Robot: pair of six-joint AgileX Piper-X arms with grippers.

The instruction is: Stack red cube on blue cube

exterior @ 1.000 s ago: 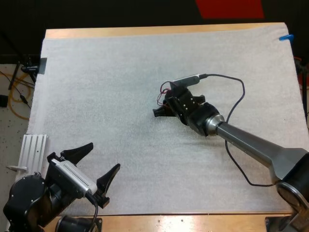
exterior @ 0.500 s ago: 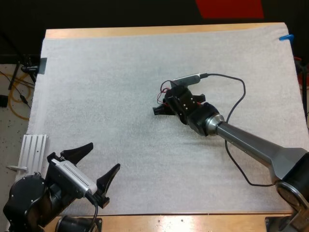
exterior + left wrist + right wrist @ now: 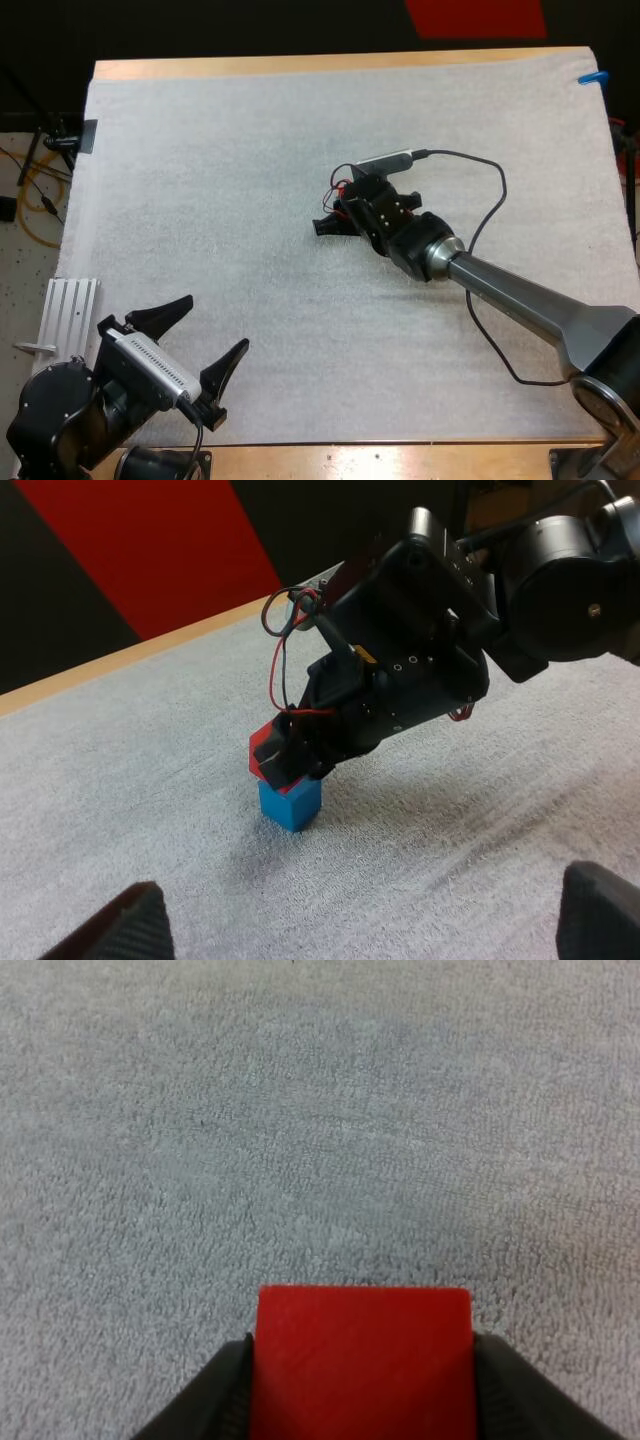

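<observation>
In the left wrist view the red cube is directly over the blue cube, which rests on the white mat. I cannot tell whether the two cubes touch. My right gripper is shut on the red cube, near the mat's middle in the high view, where its body hides both cubes. In the right wrist view the red cube is pressed between the black fingers. My left gripper stands open at the near left corner, far from the cubes.
The mat covers most of the wooden table. A ribbed metal block lies off the mat's near left edge. The right arm stretches from the right edge to the middle.
My right gripper has crept a little to the left and away from me with the red cube. The left arm has not moved.
</observation>
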